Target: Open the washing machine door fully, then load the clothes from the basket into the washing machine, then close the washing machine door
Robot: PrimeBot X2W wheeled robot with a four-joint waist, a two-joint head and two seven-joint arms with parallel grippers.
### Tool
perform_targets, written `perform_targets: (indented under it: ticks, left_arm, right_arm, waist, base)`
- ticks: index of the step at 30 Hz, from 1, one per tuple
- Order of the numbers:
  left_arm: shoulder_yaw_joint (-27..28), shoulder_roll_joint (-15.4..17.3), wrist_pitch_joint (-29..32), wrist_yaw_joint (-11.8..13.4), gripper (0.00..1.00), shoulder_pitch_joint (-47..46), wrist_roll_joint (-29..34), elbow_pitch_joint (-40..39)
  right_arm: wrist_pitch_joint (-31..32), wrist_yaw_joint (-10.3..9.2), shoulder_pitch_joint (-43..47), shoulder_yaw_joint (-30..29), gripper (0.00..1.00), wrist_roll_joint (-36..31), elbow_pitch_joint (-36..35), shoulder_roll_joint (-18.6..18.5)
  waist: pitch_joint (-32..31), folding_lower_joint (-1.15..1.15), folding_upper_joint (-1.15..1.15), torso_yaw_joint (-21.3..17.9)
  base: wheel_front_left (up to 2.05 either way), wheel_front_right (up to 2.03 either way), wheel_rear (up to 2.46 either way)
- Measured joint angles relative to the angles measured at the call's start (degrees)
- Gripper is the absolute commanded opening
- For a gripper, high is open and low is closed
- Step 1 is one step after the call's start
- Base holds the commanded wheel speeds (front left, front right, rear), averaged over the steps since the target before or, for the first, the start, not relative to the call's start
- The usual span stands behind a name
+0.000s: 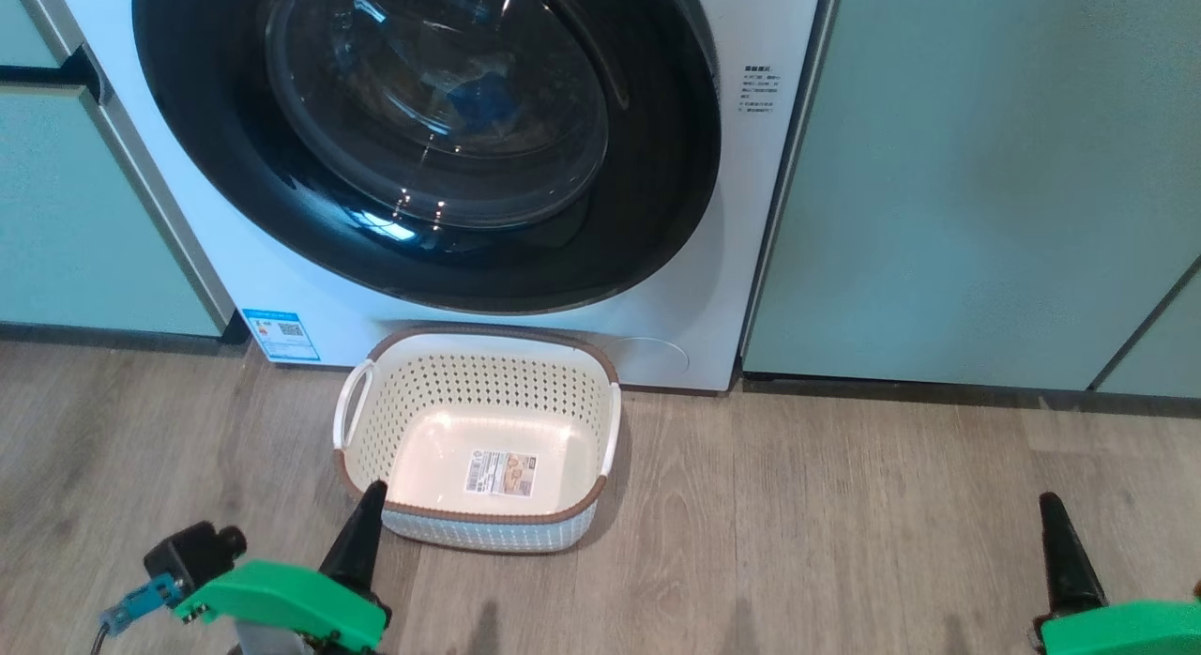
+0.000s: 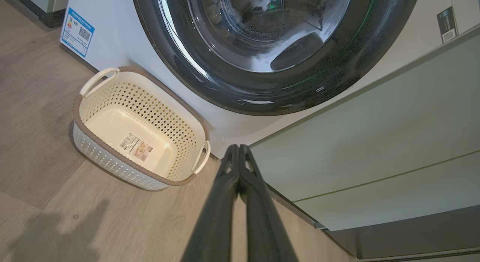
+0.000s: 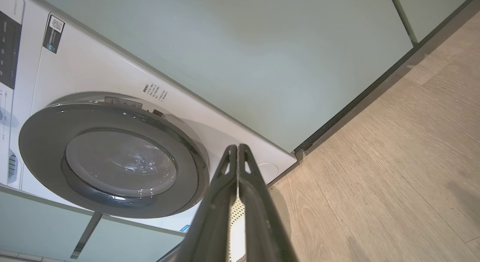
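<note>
The left gripper (image 1: 372, 494) and right gripper (image 1: 1051, 505) are hovering clenched and empty. The basket (image 1: 488, 517) is sitting empty, touching the washing machine (image 1: 281, 261), whose door (image 1: 422, 139) is lying shut. I'm judging that only a flush-latch check is remaining.

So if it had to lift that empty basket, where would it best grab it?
Probably by a white loop handle on a short side of the basket. The left handle stands off the brown rim with a gap behind it, so a finger could slip in from above. It lies nearest the left gripper, now shut, which must open first.
</note>
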Motion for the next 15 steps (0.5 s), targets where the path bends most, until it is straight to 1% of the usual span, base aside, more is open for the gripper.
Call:
perform_targets:
  ticks: [13, 15]
  left_arm:
    - [0.7, -0.4, 1.3, -0.7, 0.00, -1.7, -8.1, 1.8]
    - [1.1, -0.5, 1.7, -1.2, 0.00, -2.1, -9.4, 2.0]
  right_arm:
    - [1.8, -0.01, -1.1, -1.0, 0.00, 8.1, 0.7, 0.0]
    - [2.1, -0.01, -1.2, -1.2, 0.00, 9.3, 0.9, 0.0]
  waist:
    - [0.1, 0.00, 0.00, 0.1]
    - [0.1, 0.00, 0.00, 0.1]
  base:
    - [0.00, 0.00, 0.00]
    - [0.00, 0.00, 0.00]
